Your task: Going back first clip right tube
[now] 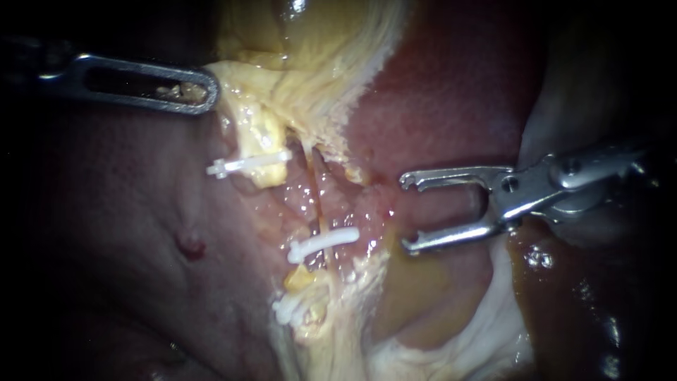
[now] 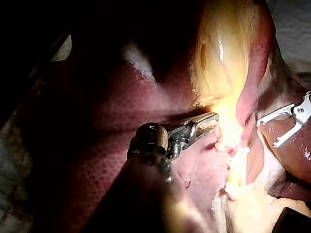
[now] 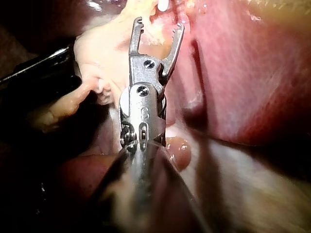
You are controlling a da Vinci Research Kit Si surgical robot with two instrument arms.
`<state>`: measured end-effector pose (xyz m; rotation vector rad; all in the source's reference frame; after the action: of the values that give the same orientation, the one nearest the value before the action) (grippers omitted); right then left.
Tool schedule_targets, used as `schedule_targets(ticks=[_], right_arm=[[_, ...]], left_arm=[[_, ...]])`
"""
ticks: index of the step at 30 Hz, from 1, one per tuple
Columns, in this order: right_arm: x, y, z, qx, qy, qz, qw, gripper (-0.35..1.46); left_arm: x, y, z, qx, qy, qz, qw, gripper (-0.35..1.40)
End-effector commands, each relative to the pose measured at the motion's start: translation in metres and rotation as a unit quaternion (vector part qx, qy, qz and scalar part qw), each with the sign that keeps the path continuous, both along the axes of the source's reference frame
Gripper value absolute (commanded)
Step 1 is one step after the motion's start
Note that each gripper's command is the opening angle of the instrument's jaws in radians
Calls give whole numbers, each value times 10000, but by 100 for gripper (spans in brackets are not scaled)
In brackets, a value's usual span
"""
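Three white clips show in the endoscope view: an upper clip [image 1: 250, 164] across a yellow strand, a middle clip [image 1: 323, 243] across a thin pale tube [image 1: 317, 190], and a lower clip [image 1: 291, 307] in yellow tissue. My right instrument [image 1: 405, 214] stands open and empty just right of the middle clip, apart from the tissue. Its forked jaws [image 3: 159, 24] point at the pale tissue in the right wrist view. My left instrument [image 1: 204, 92] is shut on the yellowish tissue [image 1: 247, 77] above the upper clip, also seen in the left wrist view [image 2: 210, 121].
Dark red liver [image 1: 451, 92] lies behind and to both sides of the dissected strip. Pale glistening membrane [image 1: 493, 317] spreads below the right instrument. My right instrument [image 2: 267, 133] also appears beyond the yellow tissue in the left wrist view.
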<state>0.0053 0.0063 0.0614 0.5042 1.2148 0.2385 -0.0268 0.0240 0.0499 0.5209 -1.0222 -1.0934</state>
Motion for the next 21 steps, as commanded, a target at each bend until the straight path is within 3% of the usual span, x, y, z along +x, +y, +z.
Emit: schedule_targets(ticks=[1, 12, 21], right_arm=[[0, 0, 0, 0, 1, -1, 10000, 50], [-3, -2, -4, 3, 3, -5, 10000, 50], [-3, -2, -8, -18, 11, -13, 10000, 50]], left_arm=[[-3, -2, 3, -4, 5, 9, 10000, -35], [-40, -22, 36, 55, 20, 186, 9998, -35], [-77, -30, 68, 125, 19, 373, 9992, -35]])
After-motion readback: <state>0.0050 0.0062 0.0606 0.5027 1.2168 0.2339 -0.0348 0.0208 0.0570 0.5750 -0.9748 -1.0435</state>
